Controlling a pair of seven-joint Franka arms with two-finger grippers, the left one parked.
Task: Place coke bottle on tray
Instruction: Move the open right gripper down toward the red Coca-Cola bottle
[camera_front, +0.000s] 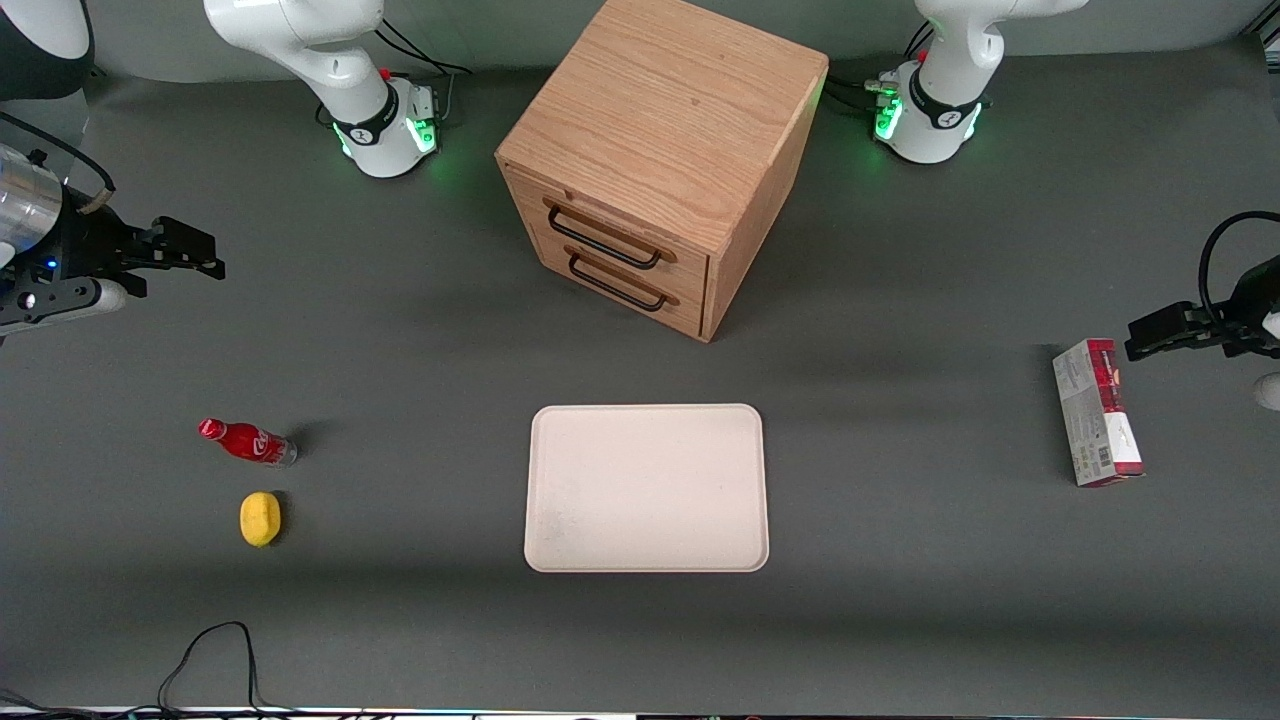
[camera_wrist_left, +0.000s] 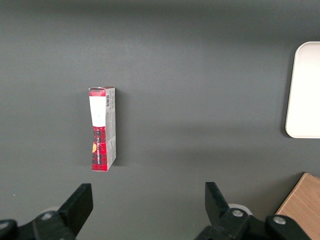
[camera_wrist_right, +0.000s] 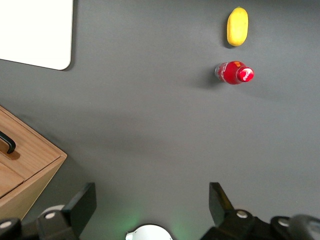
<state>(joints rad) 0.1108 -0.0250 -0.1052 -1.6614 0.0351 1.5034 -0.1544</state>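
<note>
A small red coke bottle (camera_front: 247, 442) with white script on its label, too small to read, stands on the grey counter (camera_front: 420, 620), just beside a yellow lemon (camera_front: 260, 519). The cream tray (camera_front: 646, 488) lies well apart. The gripper (camera_front: 205, 257) hangs above the counter, jaws wide and holding nothing, well apart from the bottle.

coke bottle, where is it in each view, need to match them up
Front view: the coke bottle stands on the table toward the working arm's end, beside the lemon and farther from the camera than it; the open gripper hovers apart from it.
Right wrist view: the bottle shows cap-up, next to the lemon.
Left wrist view: not in it.
Shared landmark: the tray.
</note>
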